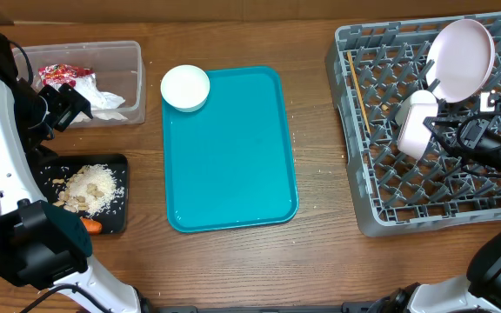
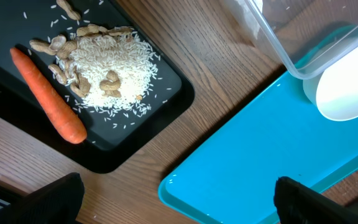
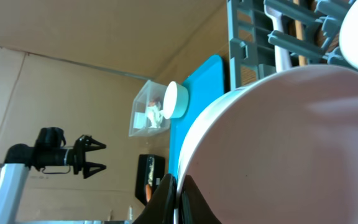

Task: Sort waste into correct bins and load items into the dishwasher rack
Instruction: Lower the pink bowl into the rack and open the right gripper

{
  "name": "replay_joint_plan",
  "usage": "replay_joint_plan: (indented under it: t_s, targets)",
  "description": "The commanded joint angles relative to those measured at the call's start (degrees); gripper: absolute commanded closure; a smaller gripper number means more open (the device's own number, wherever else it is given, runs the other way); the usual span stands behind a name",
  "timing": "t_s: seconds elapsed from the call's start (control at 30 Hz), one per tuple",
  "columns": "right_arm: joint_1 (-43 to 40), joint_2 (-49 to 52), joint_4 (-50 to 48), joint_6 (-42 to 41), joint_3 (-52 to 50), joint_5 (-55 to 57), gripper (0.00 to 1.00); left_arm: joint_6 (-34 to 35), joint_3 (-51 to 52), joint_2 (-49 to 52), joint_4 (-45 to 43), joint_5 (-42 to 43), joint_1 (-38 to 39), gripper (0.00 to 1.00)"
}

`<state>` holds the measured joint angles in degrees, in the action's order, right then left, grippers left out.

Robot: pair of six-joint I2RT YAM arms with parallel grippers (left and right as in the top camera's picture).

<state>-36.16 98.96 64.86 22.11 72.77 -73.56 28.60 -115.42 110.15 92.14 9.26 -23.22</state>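
My right gripper (image 3: 176,200) is shut on the rim of a pale pink bowl (image 3: 291,143), which is tilted at the middle of the grey dishwasher rack (image 1: 368,187). In the overhead view a pink plate (image 1: 462,57) leans above that bowl, and a thin wooden stick (image 1: 359,91) lies along the rack's left side. My left gripper (image 2: 179,210) hangs open and empty over the left side of the table. A carrot (image 2: 48,96), rice (image 2: 114,68) and beige scraps lie in the black tray (image 2: 166,106). The clear tub (image 1: 133,83) holds a red wrapper (image 1: 59,73) and napkins (image 1: 103,97).
A teal serving tray (image 1: 233,165) fills the middle of the wooden table, with a white bowl (image 1: 185,88) on its back left corner. The left arm's base (image 1: 24,248) stands at the front left, beside the black tray (image 1: 120,165).
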Motion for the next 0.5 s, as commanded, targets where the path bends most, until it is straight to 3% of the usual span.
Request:
replay_joint_plan:
  t_s: [0.0, 0.23, 0.47]
  targets:
    - [0.11, -0.48, -1.38, 0.39, -0.20, 1.40, 0.96, 0.79, 0.20, -1.51, 0.09, 0.20, 0.42, 0.00]
    - [0.09, -0.46, -2.36, -0.94, -0.20, 6.95, 0.95, 0.79, 0.20, -1.51, 0.09, 0.22, 0.42, 0.00]
    - [0.09, -0.48, -10.80, -16.28, -0.17, 14.12, 0.95, 0.79, 0.20, -1.51, 0.09, 0.22, 0.42, 0.00]
